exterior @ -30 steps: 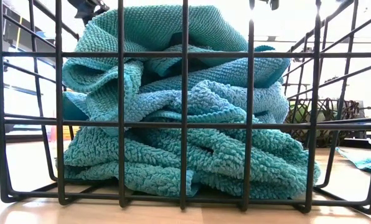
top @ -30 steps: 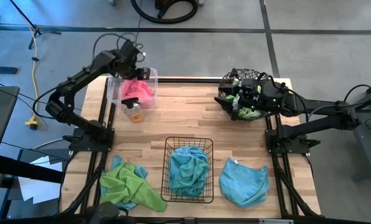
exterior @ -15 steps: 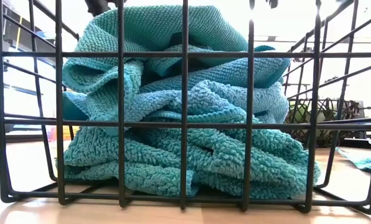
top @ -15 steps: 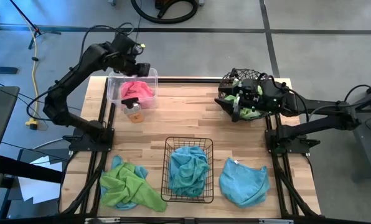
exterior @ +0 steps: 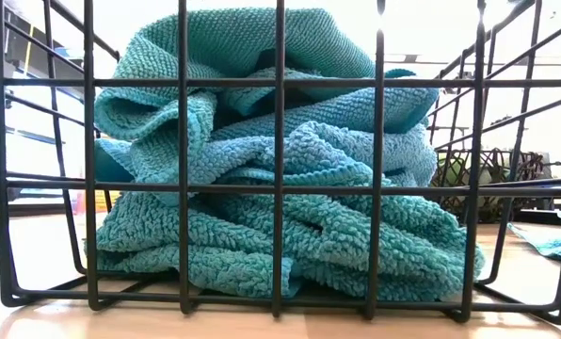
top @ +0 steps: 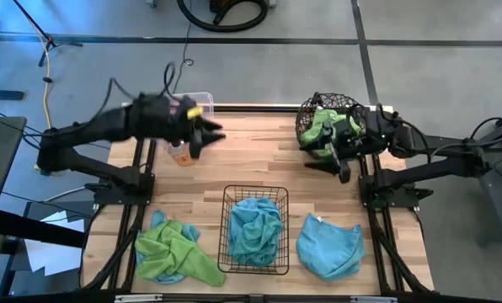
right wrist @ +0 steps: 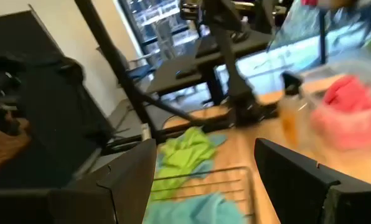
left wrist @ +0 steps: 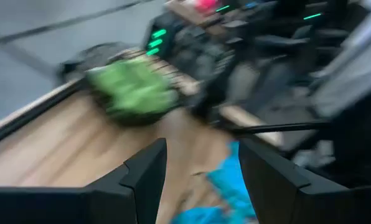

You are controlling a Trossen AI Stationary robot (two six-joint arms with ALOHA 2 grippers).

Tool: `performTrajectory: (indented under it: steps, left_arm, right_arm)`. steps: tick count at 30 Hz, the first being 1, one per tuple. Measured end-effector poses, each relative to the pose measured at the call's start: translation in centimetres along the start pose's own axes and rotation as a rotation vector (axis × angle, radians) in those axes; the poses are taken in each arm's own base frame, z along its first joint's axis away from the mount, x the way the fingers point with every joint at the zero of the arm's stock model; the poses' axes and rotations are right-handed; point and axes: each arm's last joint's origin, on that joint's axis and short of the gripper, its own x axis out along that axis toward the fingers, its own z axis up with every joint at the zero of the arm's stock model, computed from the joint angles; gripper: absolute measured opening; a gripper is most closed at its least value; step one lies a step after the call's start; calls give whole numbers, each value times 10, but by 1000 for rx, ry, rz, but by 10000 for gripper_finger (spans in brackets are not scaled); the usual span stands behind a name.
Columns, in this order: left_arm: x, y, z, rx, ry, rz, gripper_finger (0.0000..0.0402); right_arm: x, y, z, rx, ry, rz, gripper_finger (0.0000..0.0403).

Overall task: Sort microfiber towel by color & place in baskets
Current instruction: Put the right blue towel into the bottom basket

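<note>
**Both hands are open and hold nothing**

Your left hand [top: 210,135] is open and holds nothing. It hangs over the worktop [top: 251,160], just in front of the clear tub [top: 199,99], and a small bottle [top: 181,156] stands right beside it. Your right hand [top: 344,164] is open too and holds nothing. It sits at the near side of the round wire basket [top: 314,108], which has a green towel [top: 325,126] in it.

In the right wrist view you can see a pink towel [right wrist: 350,99] in the tub. The black wire basket [top: 230,252] stands at the front middle with a blue towel [top: 255,223] piled inside. Another blue towel [top: 329,244] lies flat to its right. A second green towel [top: 171,248] lies crumpled to its left.
</note>
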Motion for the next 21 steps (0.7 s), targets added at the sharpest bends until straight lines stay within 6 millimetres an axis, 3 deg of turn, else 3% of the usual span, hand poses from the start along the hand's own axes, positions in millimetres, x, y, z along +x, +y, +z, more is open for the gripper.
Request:
performTrajectory:
  steps: [6,11,15,21]
  left_arm:
    - [22,-23,-43,17,-226,-196,188]
    - [31,-24,-68,55,-323,-273,188]
    - [25,-21,-73,196,-295,-285,188]
    - [10,-17,-79,429,-234,-261,188]
  right_arm:
    - [14,6,-6,45,37,46,271]
    - [29,9,-6,35,-14,3,271]
    - [36,9,-4,70,-73,-55,271]
    - [46,10,-11,357,-47,-65,271]
